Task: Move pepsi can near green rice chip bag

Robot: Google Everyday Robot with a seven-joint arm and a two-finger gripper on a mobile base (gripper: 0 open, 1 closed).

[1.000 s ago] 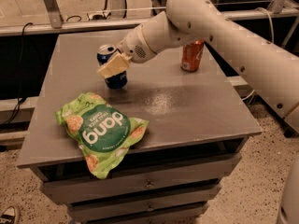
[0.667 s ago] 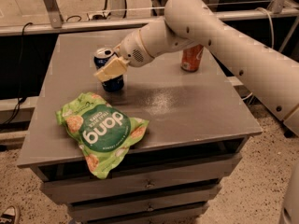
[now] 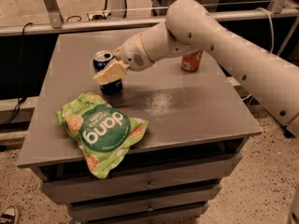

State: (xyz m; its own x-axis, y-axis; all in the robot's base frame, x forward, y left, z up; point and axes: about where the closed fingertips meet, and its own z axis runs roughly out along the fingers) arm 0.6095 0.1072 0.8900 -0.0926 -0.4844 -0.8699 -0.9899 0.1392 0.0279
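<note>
The pepsi can (image 3: 105, 62), dark blue with a silver top, stands on the grey table (image 3: 187, 106) just behind the green rice chip bag (image 3: 100, 129). The bag lies flat at the table's front left, white "dang" lettering on a dark green circle. My gripper (image 3: 111, 72) reaches in from the right and is opening at the can, a cream finger (image 3: 110, 73) lying across its front. The can's lower part shows below the finger, close to the bag's upper edge.
An orange-red soda can (image 3: 191, 60) stands at the back right of the table, partly behind my arm. The table has drawers below its front edge. A rail and cables run behind the table. A shoe tip (image 3: 8, 214) shows at the bottom left.
The pepsi can has moved a little to the left and forward, closer to the green bag.
</note>
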